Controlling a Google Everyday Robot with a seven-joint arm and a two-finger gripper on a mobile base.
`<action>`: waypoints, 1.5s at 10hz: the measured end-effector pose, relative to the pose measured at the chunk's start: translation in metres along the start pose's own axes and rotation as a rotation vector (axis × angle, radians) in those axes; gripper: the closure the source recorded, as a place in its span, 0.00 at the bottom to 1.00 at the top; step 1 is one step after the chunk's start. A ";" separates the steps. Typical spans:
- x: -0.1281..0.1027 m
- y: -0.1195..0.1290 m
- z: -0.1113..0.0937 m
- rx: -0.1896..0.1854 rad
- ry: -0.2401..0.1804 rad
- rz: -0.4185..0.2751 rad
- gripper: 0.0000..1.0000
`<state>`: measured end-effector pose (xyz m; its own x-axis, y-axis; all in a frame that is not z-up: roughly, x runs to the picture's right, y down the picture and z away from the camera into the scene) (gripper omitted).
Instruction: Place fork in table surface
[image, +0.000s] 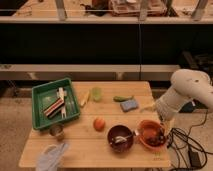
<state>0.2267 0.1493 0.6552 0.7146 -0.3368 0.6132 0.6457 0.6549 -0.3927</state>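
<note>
A slim pale fork (126, 137) lies in the dark bowl (120, 146) at the table's front, its handle pointing right toward the orange bowl (148, 131). The light wooden table surface (100, 150) carries everything. My gripper (161, 131) hangs from the white arm (184, 94) at the table's right edge, just over the right side of the orange bowl, right of the fork and apart from it. I see nothing held in it.
A green tray (40, 119) at the left holds a chunky white fork-like utensil (62, 96) and a striped item (53, 107). A green cup (96, 93), yellow item (85, 98), green vegetable (122, 98), blue sponge (129, 105), orange fruit (99, 123), metal can (57, 131) and blue cloth (52, 153) lie around. Cables (187, 145) lie on the floor at right.
</note>
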 end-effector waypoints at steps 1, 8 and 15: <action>0.000 0.002 0.000 -0.003 0.000 0.003 0.20; -0.012 -0.017 0.047 -0.064 -0.003 0.266 0.20; -0.010 -0.013 0.090 -0.018 -0.028 0.345 0.20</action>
<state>0.1872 0.2050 0.7157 0.8840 -0.0788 0.4608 0.3722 0.7150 -0.5919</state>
